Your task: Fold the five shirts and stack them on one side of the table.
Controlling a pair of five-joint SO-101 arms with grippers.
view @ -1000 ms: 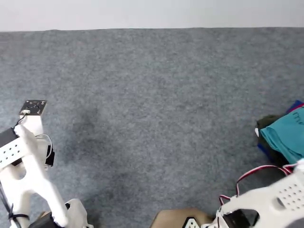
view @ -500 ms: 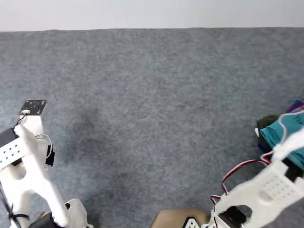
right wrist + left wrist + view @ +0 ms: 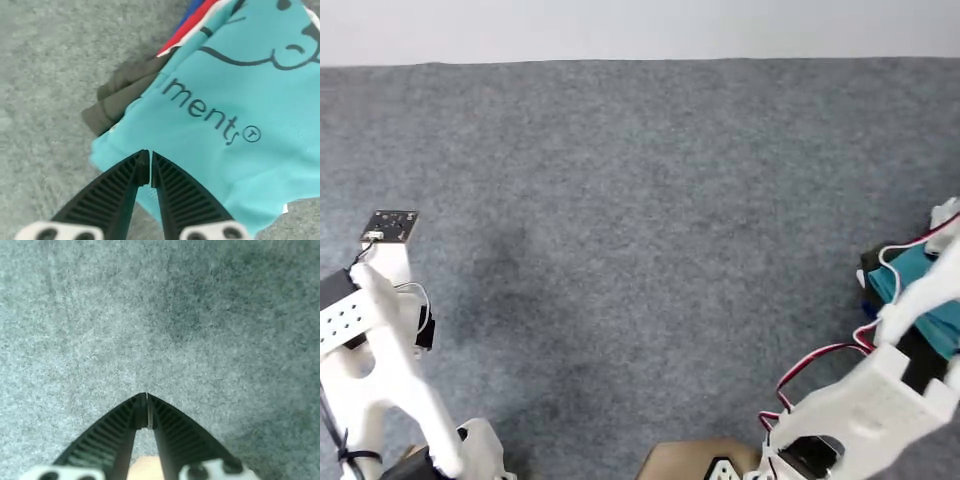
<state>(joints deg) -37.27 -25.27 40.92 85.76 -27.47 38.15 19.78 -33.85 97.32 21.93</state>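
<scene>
A stack of folded shirts lies at the table's right edge, topped by a teal shirt (image 3: pixel 930 300) (image 3: pixel 235 115) with dark print. Under it show an olive-brown shirt (image 3: pixel 120 95) and red and blue edges (image 3: pixel 192 22). My right gripper (image 3: pixel 150 167) hangs shut just over the teal shirt's near corner, with nothing between its fingers. In the high view the right arm (image 3: pixel 880 390) rises from the bottom edge and covers part of the stack. My left gripper (image 3: pixel 147 407) is shut over bare grey carpet, and the left arm (image 3: pixel 375 340) stands at the left.
Grey carpet (image 3: pixel 640 200) covers the table from the left arm across to the stack. A tan board (image 3: pixel 685 460) sits at the near edge between the arm bases. A pale wall runs along the far side.
The right arm has swung to the left, over the shirt stack, hiding more of the teal shirt. The left arm has stayed put.
</scene>
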